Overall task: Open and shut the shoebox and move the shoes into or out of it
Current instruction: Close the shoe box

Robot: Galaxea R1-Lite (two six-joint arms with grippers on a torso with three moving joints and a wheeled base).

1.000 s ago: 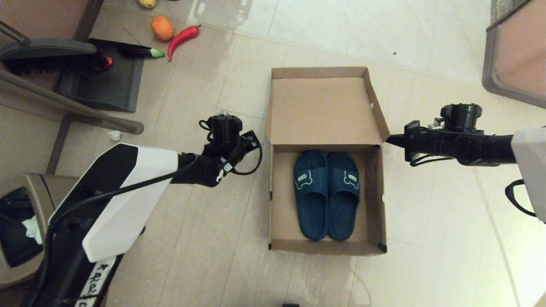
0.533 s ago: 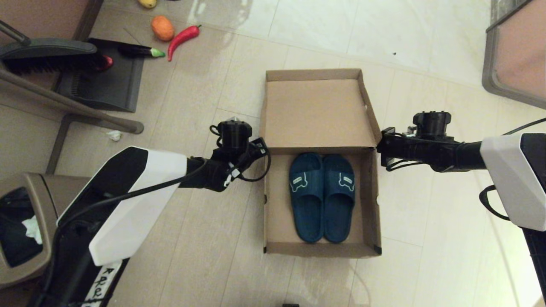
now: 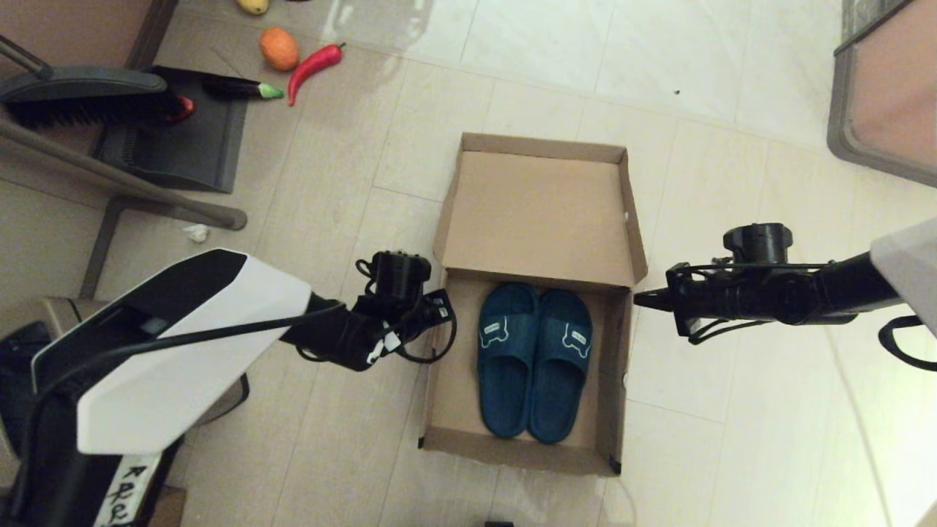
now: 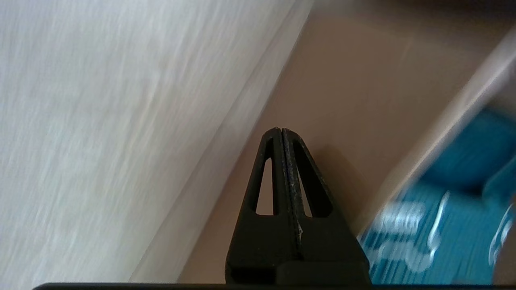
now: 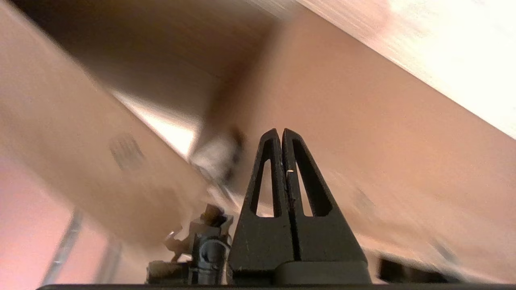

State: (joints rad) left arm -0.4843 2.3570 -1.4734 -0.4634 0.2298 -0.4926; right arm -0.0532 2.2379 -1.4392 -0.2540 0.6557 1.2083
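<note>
Pale tile floor, shoebox (image 3: 538,212) sits open in the middle with the shoes (image 3: 533,362) side by side inside. Left gripper (image 3: 439,307) and right gripper (image 3: 644,298) flank it, jaws together, empty. Rubber slides look light and bendy; I'd grab a strap.

1. The shoebox (image 3: 542,212) is plain brown cardboard, with black tape at a near corner.
2. The shoes (image 3: 534,362) are dark navy-blue, each strap bearing a white outline logo.
3. Both grippers are black.
</note>
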